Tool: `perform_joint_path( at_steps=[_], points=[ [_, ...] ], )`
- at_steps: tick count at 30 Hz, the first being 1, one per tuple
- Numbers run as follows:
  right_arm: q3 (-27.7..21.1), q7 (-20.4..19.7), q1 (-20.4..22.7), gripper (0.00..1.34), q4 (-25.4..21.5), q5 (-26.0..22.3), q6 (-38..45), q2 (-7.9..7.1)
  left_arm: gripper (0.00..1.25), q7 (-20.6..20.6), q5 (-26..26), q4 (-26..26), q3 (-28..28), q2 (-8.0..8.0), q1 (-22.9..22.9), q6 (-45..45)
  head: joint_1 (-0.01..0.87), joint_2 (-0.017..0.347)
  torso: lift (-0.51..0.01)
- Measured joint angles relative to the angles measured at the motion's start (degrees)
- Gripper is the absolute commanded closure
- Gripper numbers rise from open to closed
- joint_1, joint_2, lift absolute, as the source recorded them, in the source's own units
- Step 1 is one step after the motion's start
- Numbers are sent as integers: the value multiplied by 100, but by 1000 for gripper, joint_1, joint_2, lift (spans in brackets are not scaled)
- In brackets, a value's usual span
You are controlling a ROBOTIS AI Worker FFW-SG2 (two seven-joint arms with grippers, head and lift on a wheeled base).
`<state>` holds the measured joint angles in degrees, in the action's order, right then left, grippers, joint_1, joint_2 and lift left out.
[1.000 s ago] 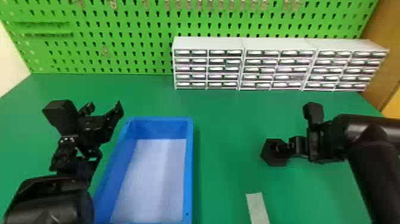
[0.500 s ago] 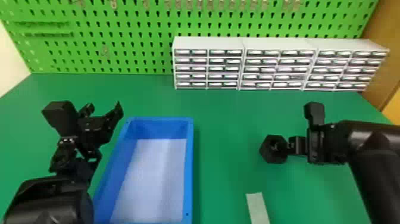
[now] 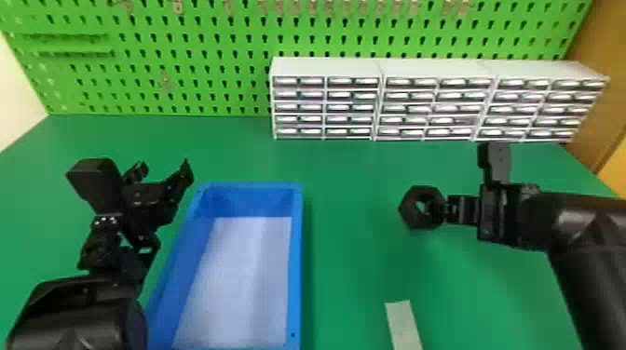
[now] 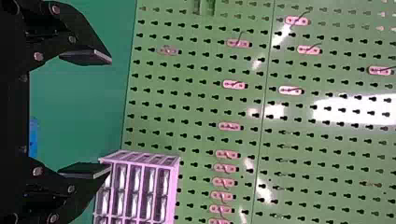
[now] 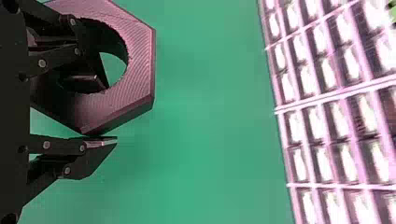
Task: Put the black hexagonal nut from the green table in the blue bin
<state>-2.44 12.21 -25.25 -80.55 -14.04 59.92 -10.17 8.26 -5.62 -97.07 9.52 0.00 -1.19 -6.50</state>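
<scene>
The black hexagonal nut (image 3: 408, 209) is held above the green table (image 3: 354, 186), right of the blue bin (image 3: 296, 260). My right gripper (image 3: 442, 210) is shut on the nut's wall from the right. Seen from the right wrist, the nut (image 5: 139, 70) has one finger of the right gripper (image 5: 105, 112) inside its hole and the other against its outer side. Beyond the bin's left side my left gripper (image 3: 163, 173) is parked over the table, its fingers apart. In the left wrist view, that left gripper (image 4: 108, 114) has nothing between its fingertips.
White drawer cabinets (image 3: 326, 107) line the table's back, against a green pegboard (image 3: 186, 88). A pale strip (image 3: 403, 326) lies at the front, between the bin and the right arm.
The nut has risen off the table with my right gripper, shifting slightly left, and its hole has come into view. My left arm has hardly moved.
</scene>
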Motion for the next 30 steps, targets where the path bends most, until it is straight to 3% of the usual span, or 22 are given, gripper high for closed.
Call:
perform_joint_path(
  at_steps=[19,30],
  points=[
    [161,0,556,861,-1444,-141,-1195,78,437,-43,-52,5,-83,0,4,0,686,51,-97],
    [322,5,878,865,-1846,-280,-1984,85,437,-62,-87,32,-128,0,-4,0,686,51,-97]
  ],
)
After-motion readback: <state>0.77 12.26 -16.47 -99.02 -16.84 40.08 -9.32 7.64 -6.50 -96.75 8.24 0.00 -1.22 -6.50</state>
